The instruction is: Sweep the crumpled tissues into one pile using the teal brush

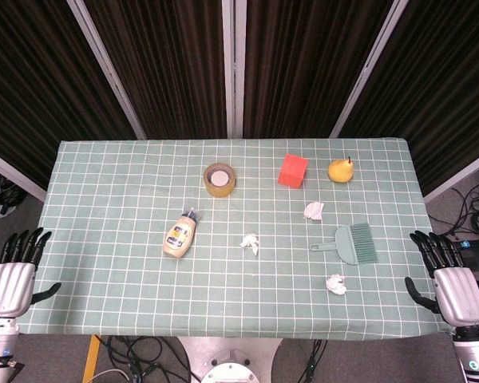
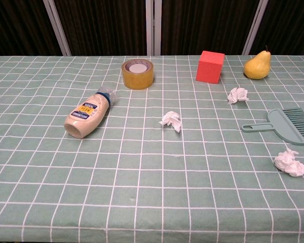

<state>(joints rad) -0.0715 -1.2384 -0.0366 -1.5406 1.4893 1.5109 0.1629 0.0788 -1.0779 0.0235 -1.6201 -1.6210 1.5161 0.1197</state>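
Note:
The teal brush point(image 1: 350, 243) point(image 2: 285, 124) lies flat on the right part of the table, handle pointing left, bristles right. Three crumpled tissues lie apart: one point(image 1: 314, 210) point(image 2: 237, 94) behind the brush, one point(image 1: 250, 242) point(image 2: 171, 120) near the table's middle, one point(image 1: 335, 283) point(image 2: 290, 162) in front of the brush. My left hand point(image 1: 14, 271) hangs open off the table's left edge. Off the right edge, my right hand point(image 1: 445, 278) is open too, fingers apart, holding nothing. Neither hand shows in the chest view.
A squeeze bottle point(image 1: 181, 234) point(image 2: 88, 112) lies on its side left of centre. A tape roll point(image 1: 219, 178) point(image 2: 138, 74), a red cube point(image 1: 293, 171) point(image 2: 210, 66) and a yellow pear point(image 1: 341, 170) point(image 2: 257, 65) stand along the back. The green checked tablecloth point(image 1: 112, 207) covers the table.

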